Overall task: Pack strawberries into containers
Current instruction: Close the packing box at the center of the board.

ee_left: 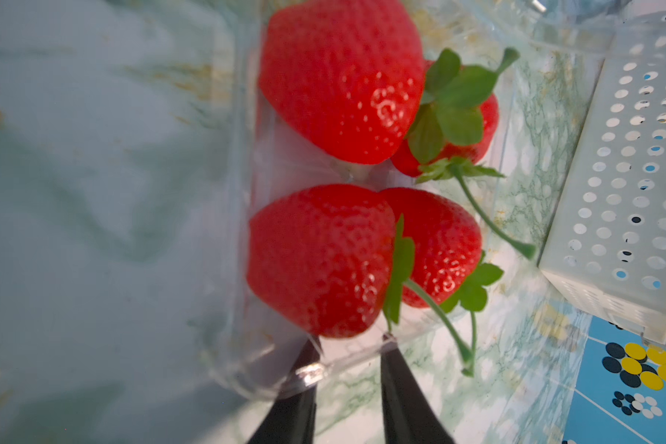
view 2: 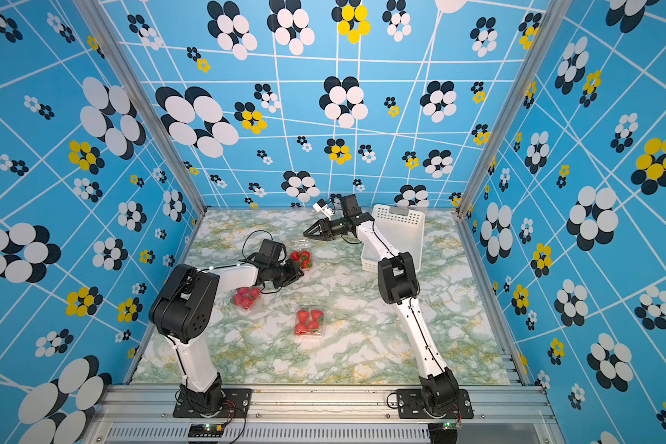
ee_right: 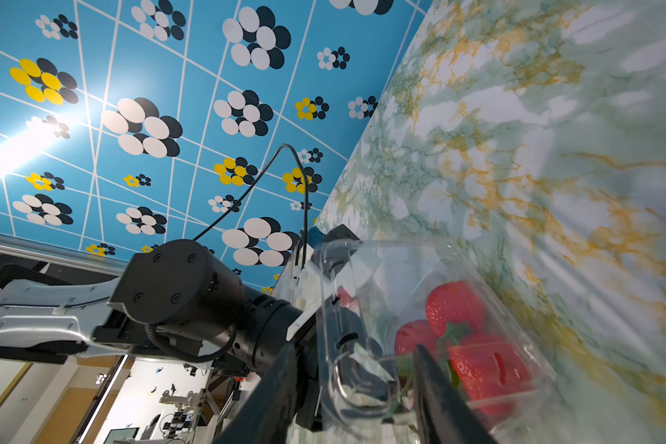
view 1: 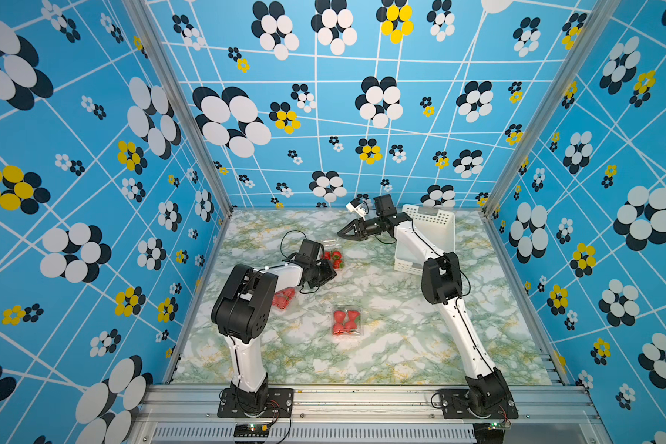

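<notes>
A clear container (view 1: 333, 256) (view 2: 302, 259) with several red strawberries (ee_left: 320, 261) sits mid-table, its lid (ee_right: 347, 307) standing open. My left gripper (view 1: 327, 270) (ee_left: 350, 342) is at its near corner, jaws narrow and shut on the rim; one finger shows through the plastic. My right gripper (view 1: 341, 231) (ee_right: 354, 348) hovers just behind the container, open, its fingers either side of the lid's edge without pinching it. Two more containers hold strawberries: one (view 1: 347, 321) stands in front, the other (view 1: 283, 300) lies partly under my left arm.
A large white perforated basket (view 1: 433, 234) (ee_left: 623, 173) stands at the back right, close behind my right arm. Blue patterned walls enclose the marbled table (view 1: 400, 346) on three sides.
</notes>
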Motion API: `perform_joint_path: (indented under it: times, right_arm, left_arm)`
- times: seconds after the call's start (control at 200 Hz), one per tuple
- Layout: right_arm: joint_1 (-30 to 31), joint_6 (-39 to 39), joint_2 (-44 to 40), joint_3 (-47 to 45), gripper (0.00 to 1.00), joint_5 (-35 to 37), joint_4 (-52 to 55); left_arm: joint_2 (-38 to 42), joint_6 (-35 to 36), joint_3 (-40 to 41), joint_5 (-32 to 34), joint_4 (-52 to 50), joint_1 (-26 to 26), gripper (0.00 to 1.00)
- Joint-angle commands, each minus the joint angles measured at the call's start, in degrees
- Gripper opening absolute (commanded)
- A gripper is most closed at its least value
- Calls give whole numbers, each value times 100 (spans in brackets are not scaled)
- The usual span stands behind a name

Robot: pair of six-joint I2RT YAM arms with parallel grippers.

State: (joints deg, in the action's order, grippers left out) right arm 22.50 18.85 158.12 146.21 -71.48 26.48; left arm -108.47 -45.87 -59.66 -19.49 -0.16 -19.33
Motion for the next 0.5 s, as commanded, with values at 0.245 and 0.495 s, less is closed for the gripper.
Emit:
perform_joint_path:
  times: [0.245,0.495]
  right_arm:
    - [200,158,137,200,48,18,35]
    - [298,-294,119,143,43,38,695]
  left_arm:
    - [-26,72,252,25,46,114,29]
    - [354,94,549,111,30,149,28]
